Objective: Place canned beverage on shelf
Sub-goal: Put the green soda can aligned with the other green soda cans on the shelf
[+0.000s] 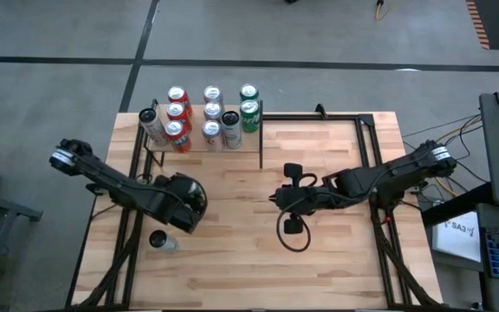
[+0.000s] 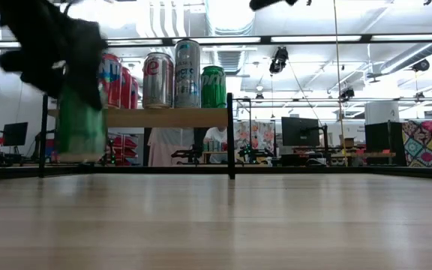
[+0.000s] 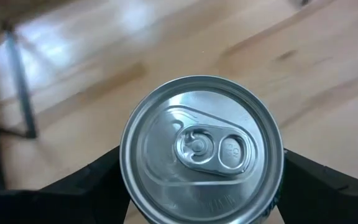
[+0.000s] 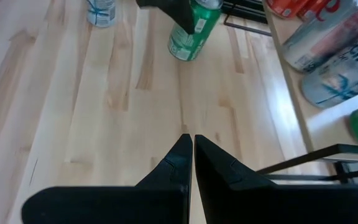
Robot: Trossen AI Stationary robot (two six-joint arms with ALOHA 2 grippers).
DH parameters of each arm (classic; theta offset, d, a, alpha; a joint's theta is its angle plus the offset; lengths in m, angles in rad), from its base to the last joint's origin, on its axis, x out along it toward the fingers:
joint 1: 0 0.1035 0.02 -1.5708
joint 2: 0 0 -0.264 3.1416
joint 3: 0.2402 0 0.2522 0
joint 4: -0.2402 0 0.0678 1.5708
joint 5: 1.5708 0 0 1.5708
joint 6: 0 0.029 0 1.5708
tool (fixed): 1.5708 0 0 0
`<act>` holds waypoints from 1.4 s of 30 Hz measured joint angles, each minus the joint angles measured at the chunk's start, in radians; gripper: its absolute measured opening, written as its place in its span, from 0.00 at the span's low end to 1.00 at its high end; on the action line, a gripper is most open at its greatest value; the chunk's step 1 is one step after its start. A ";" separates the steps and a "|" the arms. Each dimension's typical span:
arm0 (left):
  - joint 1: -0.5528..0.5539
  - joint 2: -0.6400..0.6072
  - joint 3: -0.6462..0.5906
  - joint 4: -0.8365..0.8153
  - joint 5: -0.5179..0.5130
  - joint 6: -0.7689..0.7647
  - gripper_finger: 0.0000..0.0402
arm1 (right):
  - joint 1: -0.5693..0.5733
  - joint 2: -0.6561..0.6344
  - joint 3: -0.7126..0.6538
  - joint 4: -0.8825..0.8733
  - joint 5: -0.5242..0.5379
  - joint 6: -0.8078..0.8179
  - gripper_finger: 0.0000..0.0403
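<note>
Left end effector (image 3: 201, 186) is holding the green can (image 4: 194, 28) from above, fingers (image 3: 73, 186) clamped on either side. The can is held tilted above the desk (image 1: 319, 260), near its left side, in front of the shelf (image 1: 202, 139). Advice: stay closed on the can body, bring it vertical, lift clear of the shelf edge. Free slot is probably at the row ends; hard to confirm. Left arm is reaching inward, wrist pointing down. Right end effector (image 4: 188, 162) is parked mid-desk, fingers together, empty.
</note>
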 joint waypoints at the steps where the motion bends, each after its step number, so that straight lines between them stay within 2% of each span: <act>1: -0.011 0.000 0.027 -0.003 -0.018 0.013 0.73 | 0.000 0.000 -0.022 0.029 0.000 0.003 0.02; 4: -0.043 0.001 0.116 0.001 -0.092 0.066 0.73 | 0.000 0.000 -0.089 0.127 0.017 0.009 0.02; 10: -0.088 0.036 0.267 0.065 -0.313 0.187 0.73 | -0.001 0.000 -0.201 0.348 0.072 0.029 0.02; 13: -0.091 0.080 0.322 0.101 -0.367 0.262 0.73 | -0.001 0.000 -0.246 0.461 0.088 0.044 0.02; 19: -0.092 0.214 0.423 0.104 -0.414 0.313 0.73 | 0.000 0.000 -0.317 0.634 0.090 0.046 0.02; 26: -0.092 0.327 0.503 0.096 -0.421 0.308 0.74 | 0.000 0.000 -0.343 0.641 0.096 0.020 0.02; 32: -0.091 0.356 0.530 0.094 -0.429 0.308 0.74 | 0.005 0.000 -0.405 0.698 0.227 0.053 0.02; 36: -0.090 0.356 0.532 0.097 -0.434 0.308 0.74 | 0.004 0.000 -0.451 0.789 0.218 0.045 0.02; 42: -0.086 0.356 0.532 0.108 -0.453 0.307 0.74 | 0.004 0.000 -0.452 0.801 0.184 0.040 0.06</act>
